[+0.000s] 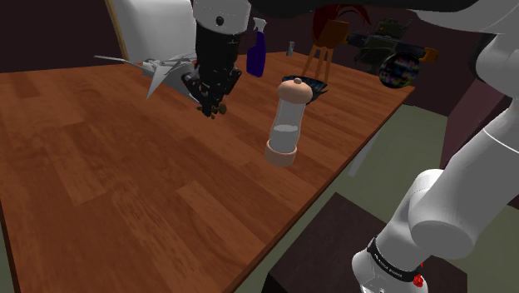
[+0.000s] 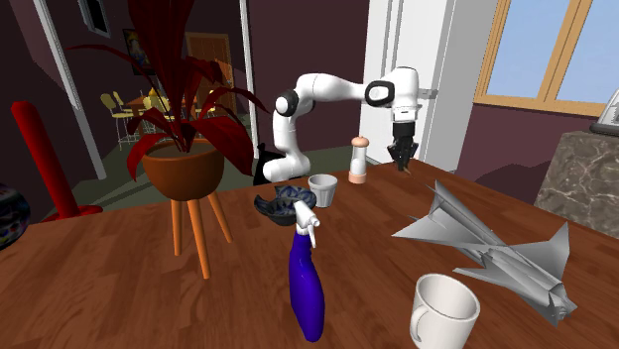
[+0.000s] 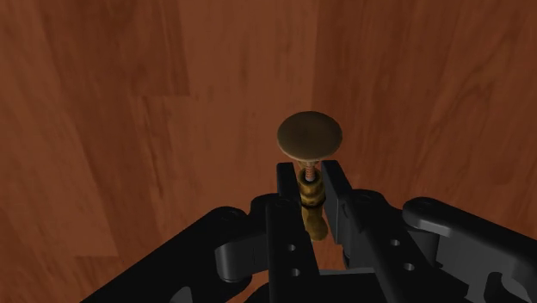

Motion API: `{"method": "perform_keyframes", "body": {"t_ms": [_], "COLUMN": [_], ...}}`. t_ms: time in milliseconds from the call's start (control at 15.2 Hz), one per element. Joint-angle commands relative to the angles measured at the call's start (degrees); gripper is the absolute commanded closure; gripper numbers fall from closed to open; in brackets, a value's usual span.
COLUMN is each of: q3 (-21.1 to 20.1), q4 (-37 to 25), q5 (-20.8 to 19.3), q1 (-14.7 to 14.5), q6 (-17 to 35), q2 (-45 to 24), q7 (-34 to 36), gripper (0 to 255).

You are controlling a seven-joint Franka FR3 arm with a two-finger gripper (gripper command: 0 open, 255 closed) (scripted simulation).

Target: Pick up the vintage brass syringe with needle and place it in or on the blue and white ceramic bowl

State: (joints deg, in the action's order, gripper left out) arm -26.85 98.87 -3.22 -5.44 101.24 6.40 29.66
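Observation:
My gripper [image 3: 308, 176] is shut on the brass syringe [image 3: 310, 136], whose round plunger head sticks out beyond the fingertips while its body is clasped between the fingers. In the shoulder view the gripper [image 1: 212, 106] hangs above the wooden table [image 1: 108, 191], a short way to the left of the dark patterned bowl [image 1: 318, 86]. From the second exterior view the gripper [image 2: 402, 159] is lifted off the table to the right of the pepper grinder, and the bowl [image 2: 281, 204] lies well to its left, beside a white cup.
A tall pepper grinder [image 1: 285, 121] stands between gripper and bowl. A blue spray bottle [image 1: 256, 52], a grey model jet [image 1: 162, 71], a plant on a stool [image 2: 184, 169] and two white cups [image 2: 322, 189] [image 2: 444, 310] also stand on the table.

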Motion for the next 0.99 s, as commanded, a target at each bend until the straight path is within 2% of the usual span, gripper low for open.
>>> {"method": "perform_keyframes", "body": {"t_ms": [0,792,924], "q3": [-0.05,-0.86,0.09], "q4": [-1.89,-15.39,-14.32], "q5": [-0.14,-1.93,-1.14], "q1": [0.0,-0.35,0.43], "q6": [-1.6,-11.82,-11.75], "q2": [-0.35,-4.12,-2.82], "q7": [-0.02,0.39,-1.27], "gripper": [255,255,255]}}
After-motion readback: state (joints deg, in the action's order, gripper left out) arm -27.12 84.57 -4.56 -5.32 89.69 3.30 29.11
